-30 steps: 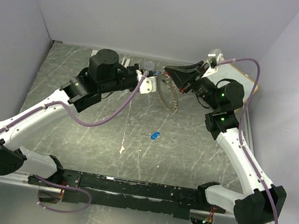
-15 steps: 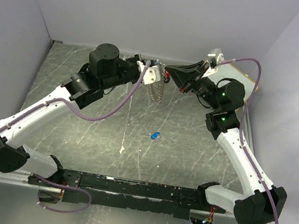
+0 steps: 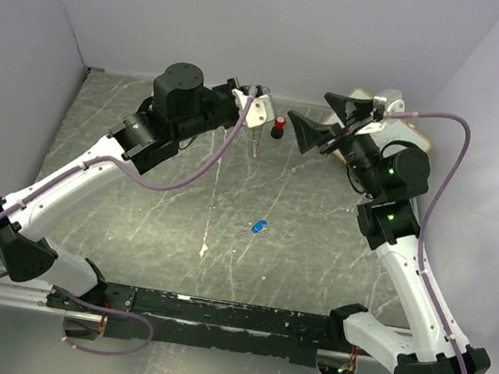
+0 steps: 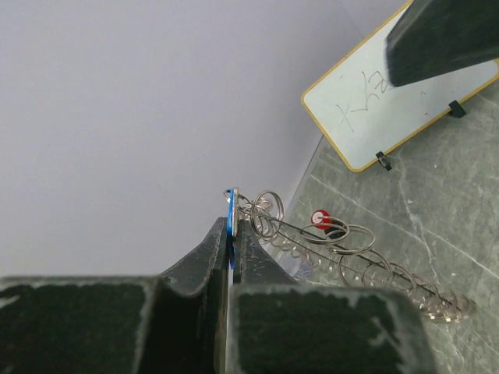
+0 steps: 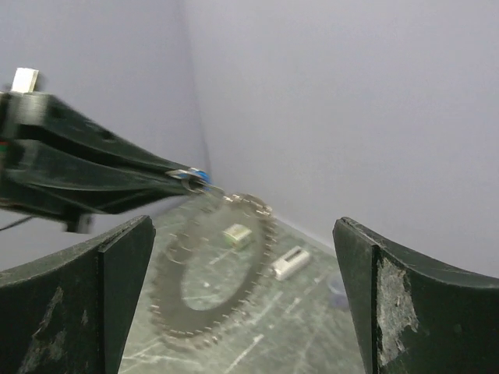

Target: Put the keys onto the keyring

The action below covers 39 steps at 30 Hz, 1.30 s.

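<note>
Right claw point(image 3: 325, 116) has opened; left claw point(image 4: 231, 234) pinches key point(image 4: 231, 204), blurred keyring point(image 5: 165, 288) dangling.

Right gripper point(image 3: 307, 107) has let go of the keyring point(image 3: 256, 137): its jaws, shut a second ago, now stand wide apart, and the right arm has drawn back to the right, well clear of the ring. The keyring no longer spans the two grippers; it hangs by the blue key point(image 4: 231, 204) pinched in the left gripper point(image 3: 260, 103) alone, and has turned from a slanted face to nearly edge-on from above. Left gripper has swung farther back. Red-and-black knob point(image 3: 279, 125), mostly hidden before, now shows between the grippers
</note>
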### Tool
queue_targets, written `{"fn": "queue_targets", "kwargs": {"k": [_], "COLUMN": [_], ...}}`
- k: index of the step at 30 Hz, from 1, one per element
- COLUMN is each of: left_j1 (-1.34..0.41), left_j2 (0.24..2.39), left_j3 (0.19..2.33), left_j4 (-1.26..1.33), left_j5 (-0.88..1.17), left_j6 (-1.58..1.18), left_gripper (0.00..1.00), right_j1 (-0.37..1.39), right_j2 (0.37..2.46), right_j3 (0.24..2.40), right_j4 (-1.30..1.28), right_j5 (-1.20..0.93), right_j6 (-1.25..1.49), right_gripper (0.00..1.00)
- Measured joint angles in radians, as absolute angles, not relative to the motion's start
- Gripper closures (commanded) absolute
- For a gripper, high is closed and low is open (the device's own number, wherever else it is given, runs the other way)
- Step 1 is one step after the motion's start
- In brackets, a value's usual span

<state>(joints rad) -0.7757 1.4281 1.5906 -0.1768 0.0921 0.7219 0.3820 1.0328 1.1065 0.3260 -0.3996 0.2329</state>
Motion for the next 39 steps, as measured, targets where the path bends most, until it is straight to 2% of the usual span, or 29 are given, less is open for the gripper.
{"fn": "queue_targets", "kwargs": {"k": [8, 14, 25, 39], "left_j1": [-0.776, -0.776, -0.776, -0.775], "left_j2": [1.436, 1.496, 1.689, 1.705], "left_j3": [1.632, 1.710, 1.782, 1.763], "left_j4": [-0.220, -0.368, -0.747, -0.792], "left_j5": [0.078, 0.062, -0.095, -0.165], "left_j6": [0.732, 0.737, 0.744, 0.744], "left_gripper": [0.93, 0.93, 0.93, 0.93], "right_j1": [0.381, 0.381, 0.381, 0.381], "right_j2": [1.057, 1.090, 1.097, 1.108], "right_j3": [1.145, 1.178, 1.167, 1.156], "right_j4": [0.141, 0.019, -0.041, -0.068], "right_j5": [-0.132, -0.008, 0.019, 0.034], "right_j6": [0.166, 0.134, 0.130, 0.138], "right_gripper": [0.00, 0.00, 0.00, 0.00]}}
